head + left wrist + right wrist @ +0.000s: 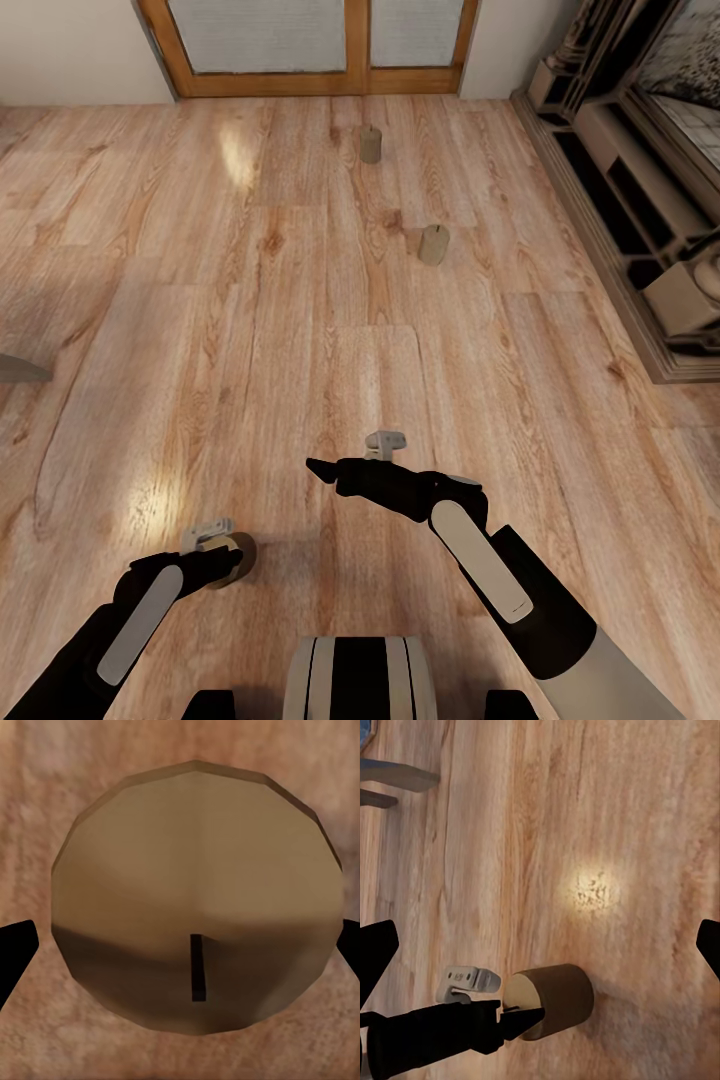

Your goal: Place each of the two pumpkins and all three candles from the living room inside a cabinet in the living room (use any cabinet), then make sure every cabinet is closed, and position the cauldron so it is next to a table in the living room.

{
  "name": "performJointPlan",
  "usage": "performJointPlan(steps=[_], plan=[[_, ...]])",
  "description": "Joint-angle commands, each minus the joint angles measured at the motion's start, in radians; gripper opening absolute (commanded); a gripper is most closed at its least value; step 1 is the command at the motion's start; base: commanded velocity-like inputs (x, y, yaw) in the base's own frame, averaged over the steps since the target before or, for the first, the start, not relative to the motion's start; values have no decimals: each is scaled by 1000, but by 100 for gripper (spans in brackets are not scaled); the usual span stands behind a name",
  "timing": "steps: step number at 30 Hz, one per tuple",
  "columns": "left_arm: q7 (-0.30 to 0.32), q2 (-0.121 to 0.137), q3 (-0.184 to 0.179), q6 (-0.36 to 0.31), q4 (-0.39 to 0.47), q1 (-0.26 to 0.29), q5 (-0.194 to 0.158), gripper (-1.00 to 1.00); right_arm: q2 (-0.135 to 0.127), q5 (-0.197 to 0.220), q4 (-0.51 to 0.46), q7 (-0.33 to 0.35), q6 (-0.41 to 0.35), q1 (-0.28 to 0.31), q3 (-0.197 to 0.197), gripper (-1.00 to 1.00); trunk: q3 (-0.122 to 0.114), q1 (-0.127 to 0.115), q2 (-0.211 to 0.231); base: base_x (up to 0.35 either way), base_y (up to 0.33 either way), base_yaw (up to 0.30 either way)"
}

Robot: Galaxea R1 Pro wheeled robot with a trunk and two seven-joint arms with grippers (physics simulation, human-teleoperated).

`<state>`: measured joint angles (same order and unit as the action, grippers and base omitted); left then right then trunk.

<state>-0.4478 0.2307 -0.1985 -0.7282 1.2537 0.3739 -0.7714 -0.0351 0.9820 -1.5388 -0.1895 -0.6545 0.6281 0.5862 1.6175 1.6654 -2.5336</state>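
- My left arm reaches low & fwd at the head view's lower left; left gripper [222, 560] is down at the floor [300, 300], right at a candle [238, 557] that stands upright.
- Left wrist cam looks straight onto that candle's [196, 896] flat end, dark wick showing, a black fingertip [15, 949] at each side edge. Fingers are spread about as wide as the candle; can't tell if they touch it or grip it.
- Right wrist cam shows what the others don't: candle [551, 999] upright on the planks, my left gripper's [514, 1020] finger tip at its end face.
- My right arm is bent across the middle, forearm angled up-left, right gripper [325, 470] pointing left above bare planks, holding nothing. In its own cam the two fingertips [376, 952] sit at opposite frame edges, so it's spread wide.
- Two more candles stand upright farther off: one [433, 244] mid-floor, another [371, 145] near the wood-framed glass door [310, 45]; well apart from each other & from me.
- Fireplace surround [640, 200] runs along the right edge, cut off by the frame.
- Grey shape at the left edge [18, 370], prob. furniture, too cropped to name.
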Motion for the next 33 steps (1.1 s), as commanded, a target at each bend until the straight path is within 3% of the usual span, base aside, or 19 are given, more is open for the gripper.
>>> performJointPlan(steps=[1, 17, 21, 27, 33], plan=[[-10, 1, -2, -2, 1, 0, -7, 100, -1, 10, -1, -10, -1, 1, 2, 100, 1, 0, 0, 0, 0, 0], [-3, 4, -2, -2, 1, 0, -11, 100, -1, 10, -1, -10, -1, 1, 1, 100, 1, 0, 0, 0, 0, 0], [71, 6, 1, -1, 0, -1, -5, 100, 0, 10, -1, -10, -1, 1, 2, 100, 1, 0, 0, 0, 0, 0], [105, 4, 12, 0, -13, -1, 50, 100, 0, 10, -1, -10, -1, 1, 2, 100, 1, 0, 0, 0, 0, 0], [109, 3, 14, 0, -14, -1, 63, 100, 0, 10, -1, -10, -1, 1, 2, 100, 1, 0, 0, 0, 0, 0]])
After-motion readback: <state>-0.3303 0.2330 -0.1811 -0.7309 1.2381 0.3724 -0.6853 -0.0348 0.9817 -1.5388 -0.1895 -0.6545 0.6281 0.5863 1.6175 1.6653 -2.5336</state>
